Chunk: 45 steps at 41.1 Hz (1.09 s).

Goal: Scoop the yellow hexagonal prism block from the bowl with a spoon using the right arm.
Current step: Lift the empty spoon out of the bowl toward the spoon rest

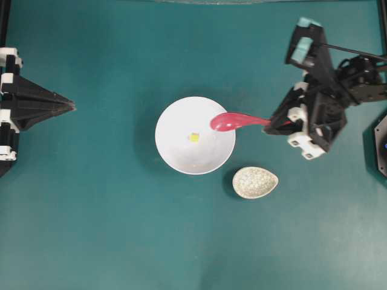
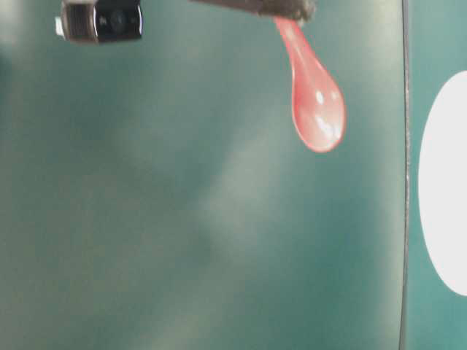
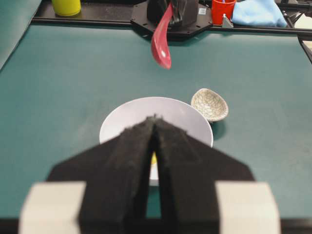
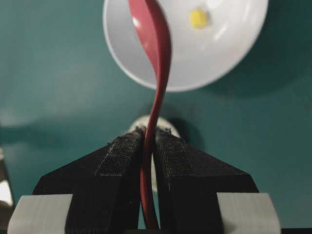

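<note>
While the left fingers sit closed and empty, the right fingers pinch the spoon above the bowl holding the yellow block.

spoon: glossy (smooth) | bowl: smooth | fingers: rough, matt
</note>
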{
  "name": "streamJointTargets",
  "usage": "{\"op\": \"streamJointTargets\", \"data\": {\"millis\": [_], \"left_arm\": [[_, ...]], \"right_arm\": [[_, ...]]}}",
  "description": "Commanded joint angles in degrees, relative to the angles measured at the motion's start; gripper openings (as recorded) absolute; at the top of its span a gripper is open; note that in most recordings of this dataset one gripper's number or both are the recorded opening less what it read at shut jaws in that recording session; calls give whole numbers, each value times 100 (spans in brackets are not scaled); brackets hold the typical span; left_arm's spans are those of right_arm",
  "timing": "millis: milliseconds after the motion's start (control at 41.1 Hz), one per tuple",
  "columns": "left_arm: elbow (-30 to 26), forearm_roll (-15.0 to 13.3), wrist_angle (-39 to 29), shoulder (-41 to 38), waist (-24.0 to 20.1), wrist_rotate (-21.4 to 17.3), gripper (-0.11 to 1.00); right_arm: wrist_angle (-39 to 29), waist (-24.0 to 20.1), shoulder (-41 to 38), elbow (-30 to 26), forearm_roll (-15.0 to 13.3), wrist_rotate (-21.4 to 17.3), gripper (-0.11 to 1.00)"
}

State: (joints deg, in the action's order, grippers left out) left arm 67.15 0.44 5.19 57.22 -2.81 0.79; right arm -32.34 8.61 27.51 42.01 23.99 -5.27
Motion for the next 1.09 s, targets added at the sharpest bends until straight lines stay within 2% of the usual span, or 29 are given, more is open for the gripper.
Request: {"op": "streamJointTargets", "data": {"millis": [0, 195, 657, 827, 1070], "left_arm": [[-141, 18, 26, -18, 9, 9, 0], [-141, 18, 35, -18, 9, 9, 0], [-141, 18, 53, -18, 9, 18, 0], [-141, 18, 62, -26, 9, 18, 0], [-141, 18, 53, -18, 9, 18, 0]], "right_arm": [[0, -35, 272, 70, 9, 0, 12], [79, -325, 483, 466, 9, 0, 12], [1037, -1380, 378, 1283, 35, -26, 12], [1257, -1591, 176, 1468, 18, -220, 12], [1521, -1828, -237, 1661, 9, -220, 12]]}}
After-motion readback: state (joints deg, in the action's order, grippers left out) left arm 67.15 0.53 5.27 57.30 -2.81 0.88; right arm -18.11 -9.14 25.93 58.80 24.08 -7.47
